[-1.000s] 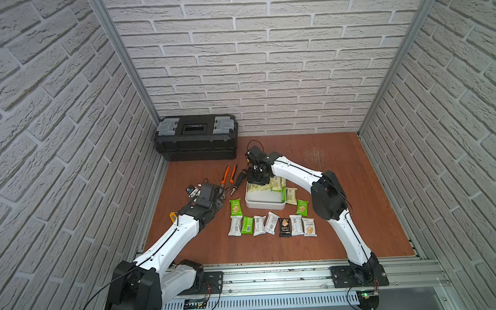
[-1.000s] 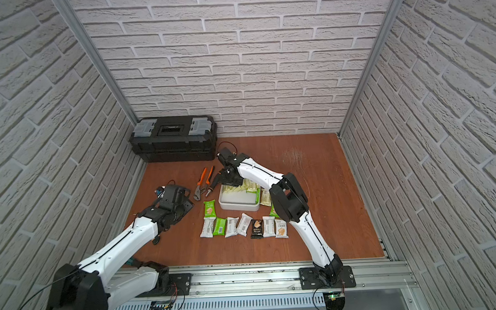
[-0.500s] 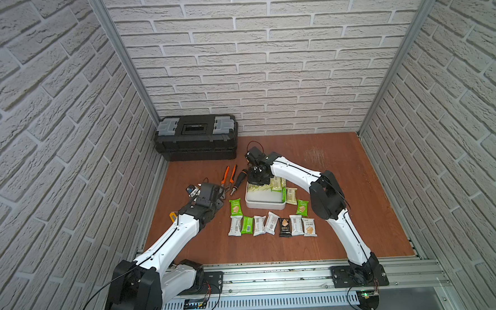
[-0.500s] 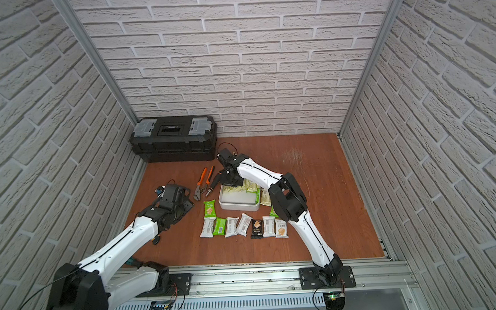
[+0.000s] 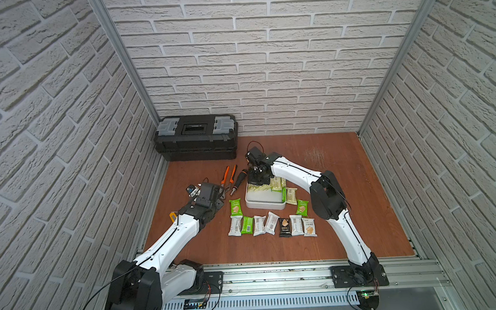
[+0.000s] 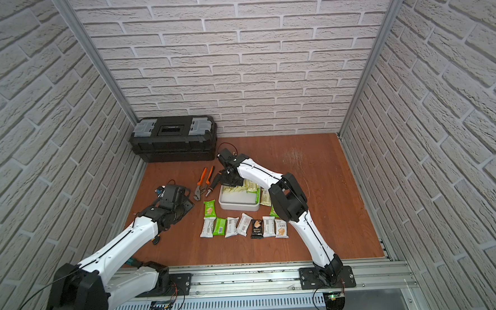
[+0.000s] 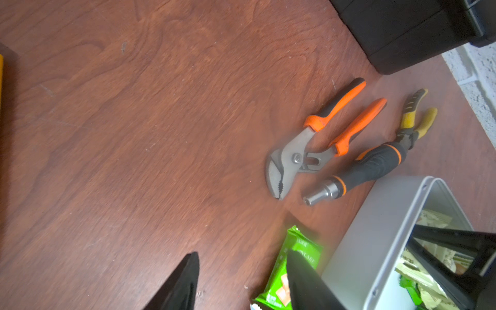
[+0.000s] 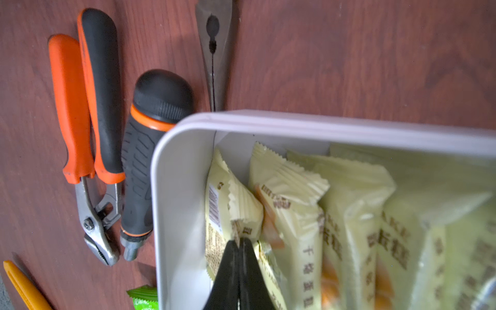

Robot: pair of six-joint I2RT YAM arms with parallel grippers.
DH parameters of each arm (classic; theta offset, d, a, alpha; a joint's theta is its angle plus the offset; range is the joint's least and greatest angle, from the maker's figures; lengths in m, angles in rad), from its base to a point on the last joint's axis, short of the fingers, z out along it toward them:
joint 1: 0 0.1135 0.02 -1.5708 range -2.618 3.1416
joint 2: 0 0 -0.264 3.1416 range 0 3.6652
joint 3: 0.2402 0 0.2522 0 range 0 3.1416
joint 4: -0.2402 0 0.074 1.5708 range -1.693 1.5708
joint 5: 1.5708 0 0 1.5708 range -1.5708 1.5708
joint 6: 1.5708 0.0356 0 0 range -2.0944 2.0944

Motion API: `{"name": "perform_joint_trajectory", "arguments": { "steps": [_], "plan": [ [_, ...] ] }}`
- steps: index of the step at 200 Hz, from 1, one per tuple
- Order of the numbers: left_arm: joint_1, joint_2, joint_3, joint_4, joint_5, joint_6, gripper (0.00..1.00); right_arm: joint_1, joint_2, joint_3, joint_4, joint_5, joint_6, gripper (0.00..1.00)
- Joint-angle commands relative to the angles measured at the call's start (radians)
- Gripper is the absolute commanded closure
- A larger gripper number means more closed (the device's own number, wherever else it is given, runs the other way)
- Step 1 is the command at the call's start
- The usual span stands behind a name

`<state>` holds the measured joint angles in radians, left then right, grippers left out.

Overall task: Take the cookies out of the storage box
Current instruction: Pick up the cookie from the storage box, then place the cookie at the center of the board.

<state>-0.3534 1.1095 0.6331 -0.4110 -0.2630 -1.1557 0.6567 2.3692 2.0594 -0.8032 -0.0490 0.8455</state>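
The right end effector (image 8: pixel 239 243) is pinched shut on a yellow cookie (image 8: pixel 236 206) in a corner of the storage box (image 8: pixel 179 171); other cookies (image 5: pixel 269 225) lie in a row on the surface (image 5: pixel 332 230) in front of the box; the left end effector (image 7: pixel 241 253) hangs open beside the box, to the left of a green cookie (image 7: pixel 306 245).

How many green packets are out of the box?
3 green packets: one by the storage box's front-left corner, one in the front row, one beside the right arm, which may hide more.
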Motion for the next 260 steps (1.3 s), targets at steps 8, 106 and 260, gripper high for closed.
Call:
{"name": "perform_joint_trajectory", "arguments": {
  "steps": [8,106,260],
  "plan": [
    [0.009,-0.012,0.009,0.002,0.005,0.011,0.42,0.0,-0.142,-0.071,0.036,-0.002,-0.012,0.98],
    [0.009,0.005,0.022,0.042,0.07,0.061,0.42,-0.038,-0.563,-0.528,0.171,-0.039,-0.071,0.98],
    [-0.088,0.137,0.136,0.091,0.13,0.142,0.42,-0.43,-0.835,-0.972,0.201,-0.179,-0.383,0.98]
  ]
}}
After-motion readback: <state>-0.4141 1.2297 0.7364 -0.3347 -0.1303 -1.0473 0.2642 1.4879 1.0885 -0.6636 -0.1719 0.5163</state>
